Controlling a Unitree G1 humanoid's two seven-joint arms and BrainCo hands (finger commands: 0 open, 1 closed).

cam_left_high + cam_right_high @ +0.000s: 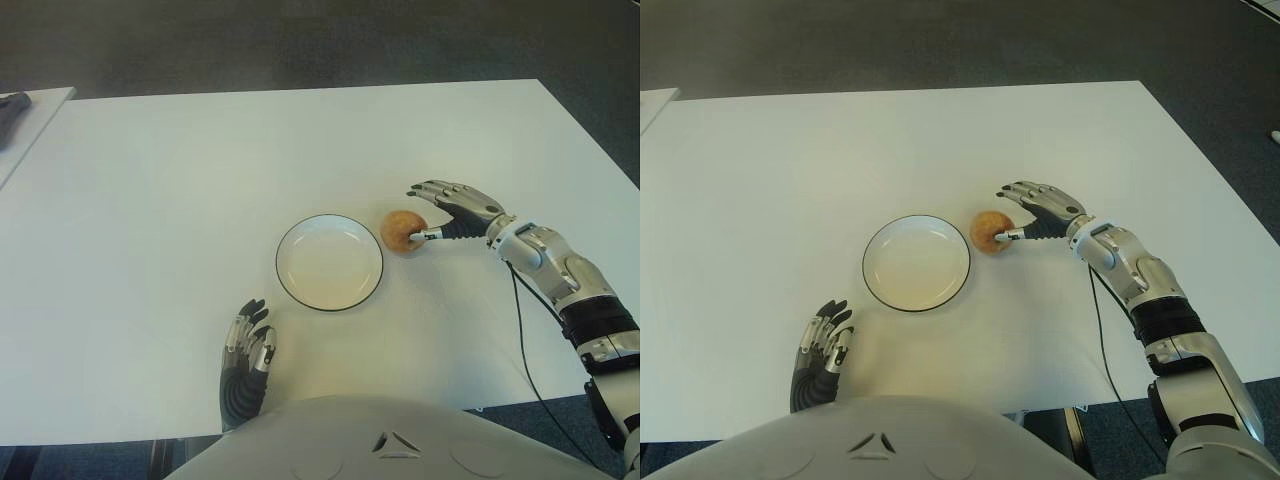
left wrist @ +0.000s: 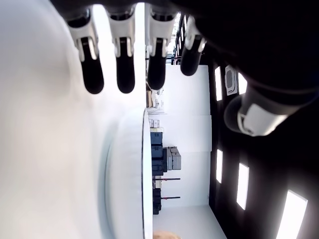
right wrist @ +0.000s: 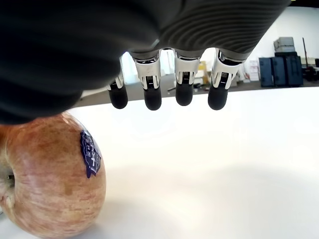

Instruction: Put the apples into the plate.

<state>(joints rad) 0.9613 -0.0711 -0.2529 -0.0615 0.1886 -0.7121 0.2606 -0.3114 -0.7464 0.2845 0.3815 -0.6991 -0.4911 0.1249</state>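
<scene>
A white plate (image 1: 329,262) with a dark rim sits on the white table (image 1: 200,180), and nothing lies in it. One yellow-red apple (image 1: 402,231) with a small dark sticker (image 3: 90,153) stands on the table just right of the plate. My right hand (image 1: 440,212) is at the apple's right side. Its fingers (image 3: 152,95) are spread straight beyond the apple, and its thumb tip touches the fruit's right side. The apple rests on the table, not gripped. My left hand (image 1: 247,355) shows near the table's front edge, left of and nearer than the plate, fingers (image 2: 124,79) extended and holding nothing.
A second white surface (image 1: 25,115) with a dark object (image 1: 12,105) on it stands at the far left. A black cable (image 1: 525,340) hangs from my right forearm over the table's front right. The floor beyond the table is dark carpet.
</scene>
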